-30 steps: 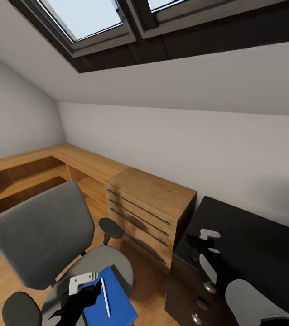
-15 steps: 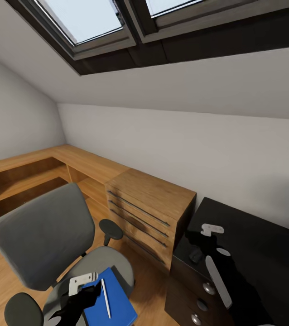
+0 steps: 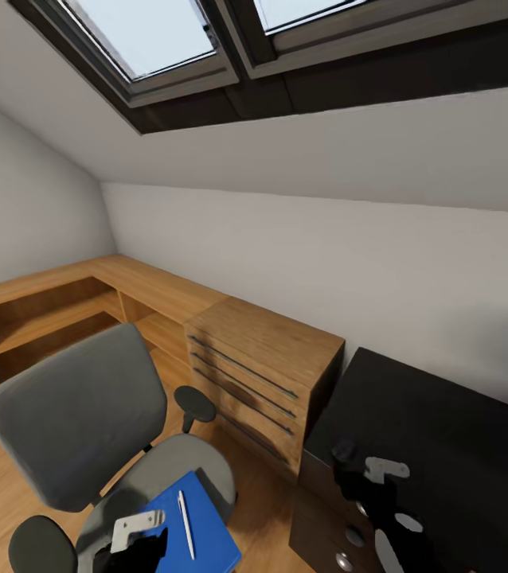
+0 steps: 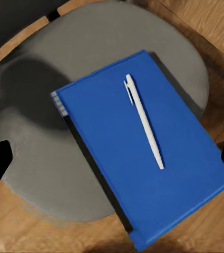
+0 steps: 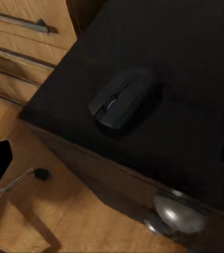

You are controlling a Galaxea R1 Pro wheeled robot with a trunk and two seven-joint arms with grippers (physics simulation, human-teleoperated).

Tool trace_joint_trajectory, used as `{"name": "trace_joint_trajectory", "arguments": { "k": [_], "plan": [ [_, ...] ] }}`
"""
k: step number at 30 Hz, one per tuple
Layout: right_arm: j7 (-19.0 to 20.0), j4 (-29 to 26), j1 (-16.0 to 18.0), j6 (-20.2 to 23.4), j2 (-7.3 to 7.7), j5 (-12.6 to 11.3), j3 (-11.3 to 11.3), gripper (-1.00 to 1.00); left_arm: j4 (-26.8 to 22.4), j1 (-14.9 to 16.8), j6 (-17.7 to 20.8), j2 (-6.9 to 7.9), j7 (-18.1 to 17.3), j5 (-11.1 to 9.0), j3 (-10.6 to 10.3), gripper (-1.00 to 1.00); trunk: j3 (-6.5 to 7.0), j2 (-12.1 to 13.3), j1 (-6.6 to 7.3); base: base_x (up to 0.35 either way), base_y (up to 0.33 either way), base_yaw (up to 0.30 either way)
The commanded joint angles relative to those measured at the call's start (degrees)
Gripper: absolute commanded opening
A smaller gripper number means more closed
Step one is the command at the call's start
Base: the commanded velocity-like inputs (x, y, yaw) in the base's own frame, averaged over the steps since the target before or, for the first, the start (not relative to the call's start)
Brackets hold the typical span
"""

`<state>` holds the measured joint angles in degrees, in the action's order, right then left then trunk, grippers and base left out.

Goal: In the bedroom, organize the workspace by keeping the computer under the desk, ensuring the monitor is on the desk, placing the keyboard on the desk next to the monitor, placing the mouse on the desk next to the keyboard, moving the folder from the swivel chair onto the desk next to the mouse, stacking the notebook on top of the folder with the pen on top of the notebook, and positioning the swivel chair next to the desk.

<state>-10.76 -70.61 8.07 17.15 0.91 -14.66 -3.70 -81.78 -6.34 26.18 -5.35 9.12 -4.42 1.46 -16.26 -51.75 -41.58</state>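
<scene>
- Head view: blue folder point(image 3: 194, 529) flat on swivel chair point(image 3: 87, 414) seat, pen point(image 3: 185, 524) atop it
- Left gripper point(image 3: 138, 532) beside folder, right gripper point(image 3: 383, 473) over desk point(image 3: 445, 430) near mouse point(image 5: 122, 99); grip state of both impossible to tell

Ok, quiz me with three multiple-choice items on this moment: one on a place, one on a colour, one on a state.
1. Where does the pen lie?
A. on the floor
B. on the folder
C. on the desk

2. What colour is the folder?
A. red
B. green
C. blue

3. How does the mouse stand to the right gripper?
A. lies free on the desk corner
B. gripped and lifted
C. dropped on the floor

Answers: 1 B, the white pen rests across the folder on the swivel chair seat. 2 C, its cover is bright blue. 3 A, the right wrist view shows it alone on the black top.
</scene>
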Motion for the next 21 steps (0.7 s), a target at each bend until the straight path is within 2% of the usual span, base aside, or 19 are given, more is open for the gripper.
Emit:
{"name": "trace_joint_trajectory", "arguments": {
  "k": [1,2,3,4,7,15,21],
  "plan": [
    [-0.64,0.07,-1.86,-1.03,0.11,-0.54,-0.22,1.00,0.82,-0.63,-0.93,0.27,0.26,-0.52,0.02,1.00,0.00,-0.05,-0.01,0.000,0.000,-0.084],
    [-0.68,0.21,-2.59,-2.12,0.14,-0.53,-0.22,1.00,1.33,-1.03,-2.32,0.46,0.23,-0.51,0.02,1.00,0.05,-0.05,-0.01,0.000,0.000,-0.103],
    [-0.74,0.48,-3.94,-4.27,0.17,-0.47,-0.22,1.00,2.35,-1.75,-5.73,0.81,0.17,-0.54,0.03,1.00,0.11,-0.05,-0.01,0.000,0.000,-0.134],
    [-0.78,3.29,-7.99,-12.11,0.20,-0.39,-0.25,1.00,9.21,-3.40,-19.51,1.48,0.04,-0.36,0.03,1.00,0.18,-0.05,-0.01,0.000,0.000,-0.187],
    [-0.72,5.87,-8.69,-15.10,0.17,-0.32,-0.29,1.00,10.86,-3.59,-21.98,1.58,-0.03,-0.22,0.03,1.00,0.40,-0.05,-0.01,0.000,0.000,-0.191],
    [-0.56,11.29,-9.00,-21.04,0.00,-0.07,-0.73,1.00,12.30,-3.67,-23.11,1.53,0.01,-0.22,-0.04,1.00,0.94,-0.05,-0.01,-0.021,0.000,-0.206],
    [-0.70,12.75,-9.03,-24.31,-0.17,0.72,-1.07,1.00,12.85,-3.68,-23.21,1.55,0.09,-0.25,-0.10,1.00,1.05,-0.05,-0.01,-0.228,0.015,-0.199]
  ]
}}
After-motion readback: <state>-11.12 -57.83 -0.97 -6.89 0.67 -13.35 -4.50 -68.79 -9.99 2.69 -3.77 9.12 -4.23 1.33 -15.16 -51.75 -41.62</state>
